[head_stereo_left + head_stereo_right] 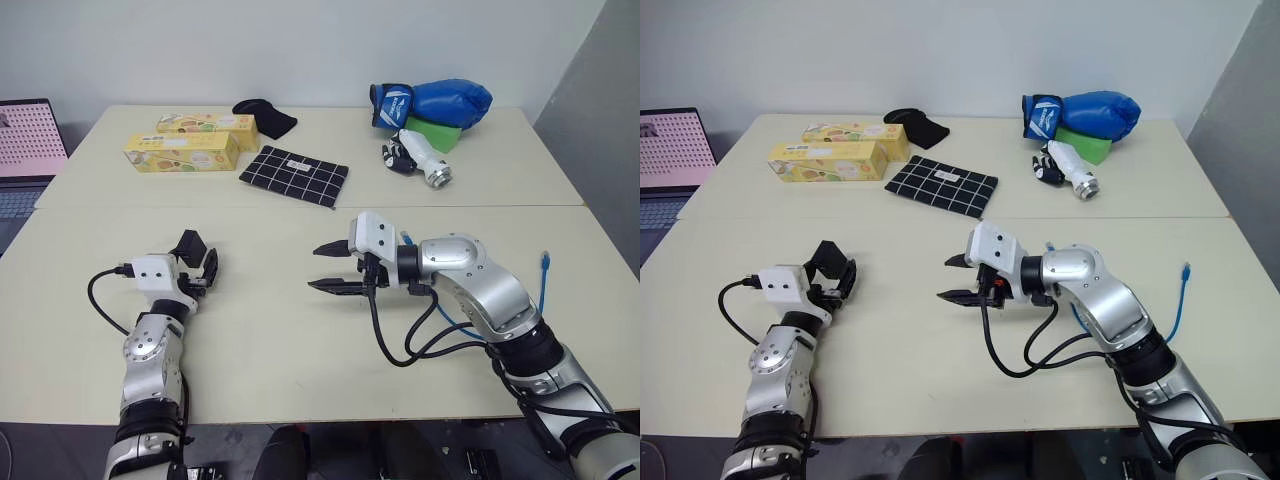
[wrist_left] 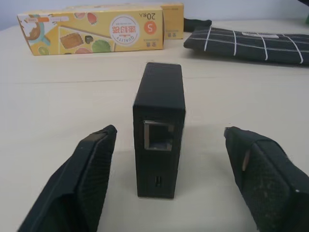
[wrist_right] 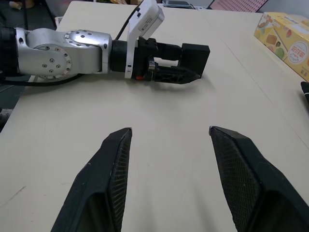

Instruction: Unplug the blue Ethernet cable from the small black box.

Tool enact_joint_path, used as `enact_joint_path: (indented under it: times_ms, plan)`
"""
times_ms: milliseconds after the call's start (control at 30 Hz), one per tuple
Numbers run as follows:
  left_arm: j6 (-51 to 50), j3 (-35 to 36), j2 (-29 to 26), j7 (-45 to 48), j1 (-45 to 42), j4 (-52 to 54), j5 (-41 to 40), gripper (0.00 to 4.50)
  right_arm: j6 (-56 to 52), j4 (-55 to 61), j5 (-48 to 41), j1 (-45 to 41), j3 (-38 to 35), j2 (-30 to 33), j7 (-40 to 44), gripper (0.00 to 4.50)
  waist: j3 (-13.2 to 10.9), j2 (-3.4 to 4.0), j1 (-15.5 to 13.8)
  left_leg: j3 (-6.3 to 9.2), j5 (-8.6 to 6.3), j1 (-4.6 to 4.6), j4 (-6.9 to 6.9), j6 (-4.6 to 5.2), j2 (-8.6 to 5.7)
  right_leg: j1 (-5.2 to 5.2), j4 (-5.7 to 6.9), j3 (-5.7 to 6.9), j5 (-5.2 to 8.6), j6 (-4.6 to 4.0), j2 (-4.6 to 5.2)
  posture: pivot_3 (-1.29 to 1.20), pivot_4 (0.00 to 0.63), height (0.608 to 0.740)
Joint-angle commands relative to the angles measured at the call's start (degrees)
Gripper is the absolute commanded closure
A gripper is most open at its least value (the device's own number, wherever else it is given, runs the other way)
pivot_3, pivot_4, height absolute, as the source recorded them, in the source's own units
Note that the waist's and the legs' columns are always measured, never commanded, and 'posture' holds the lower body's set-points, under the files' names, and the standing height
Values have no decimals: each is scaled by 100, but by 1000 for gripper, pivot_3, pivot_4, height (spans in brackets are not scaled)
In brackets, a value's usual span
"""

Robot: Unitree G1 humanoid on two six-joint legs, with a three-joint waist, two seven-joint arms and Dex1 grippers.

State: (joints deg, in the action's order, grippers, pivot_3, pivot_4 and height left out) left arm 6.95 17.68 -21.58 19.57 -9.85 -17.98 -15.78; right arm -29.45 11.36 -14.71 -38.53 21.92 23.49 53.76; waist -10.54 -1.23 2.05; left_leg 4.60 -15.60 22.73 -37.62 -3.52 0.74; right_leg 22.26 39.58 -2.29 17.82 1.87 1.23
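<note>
The box (image 2: 159, 129) stands on edge between the left gripper's (image 2: 166, 181) spread fingers, untouched, its port empty. The right gripper (image 1: 330, 268), fingers apart, holds nothing; the blue cable (image 1: 543, 280) lies behind its arm.

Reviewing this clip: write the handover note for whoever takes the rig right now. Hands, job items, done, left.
Left hand: open, fingers either side of the small black box without touching it; the box stands on edge on the table, its port empty.
Right hand: open, holding nothing, hovering over the table's middle.
Blue Ethernet cable: on the table by the right arm, one plug lying free, apart from the box.
Done: cable is unplugged, box set down.
Left: withdraw both hands.
</note>
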Motion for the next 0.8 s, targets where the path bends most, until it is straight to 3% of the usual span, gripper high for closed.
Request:
enact_joint_path:
  times_ms: [33, 333, 533, 800]
  plan:
    - [-1008, 79, -335, -34, 782, 1603, -91, 595, -67, 217, -41, 247, -253, 168, -59, 1795, 0, 0, -4, 1, 0, 1, 0, 0, 1, 0, -1, 1, 0, 0, 1, 0, 150, 740]
    - [-2634, 732, -1341, 502, 1569, 3291, -757, 595, -414, 227, -544, 707, -1309, 995, 148, 1795, -2, 2, -53, 11, -1, -1, -23, 1, -8, -13, 21, 11, 1, 0, -8, 0, 150, 740]
    - [-3353, 1245, -2145, 1325, 1679, 3550, -1384, 595, -553, -20, -700, 874, -1903, 1678, 297, 1795, -3, 3, -29, 3, -1, -3, -20, 2, -5, -9, 22, 6, 1, -1, -12, 0, 150, 740]
    - [-3995, 1451, -2794, 2243, 1946, 3659, -1862, 595, -504, -82, -669, 1057, -2027, 2025, 346, 1795, -6, 9, -19, -4, -2, -3, -18, 3, 0, -5, 20, -1, 2, -2, -13, 0, 150, 740]
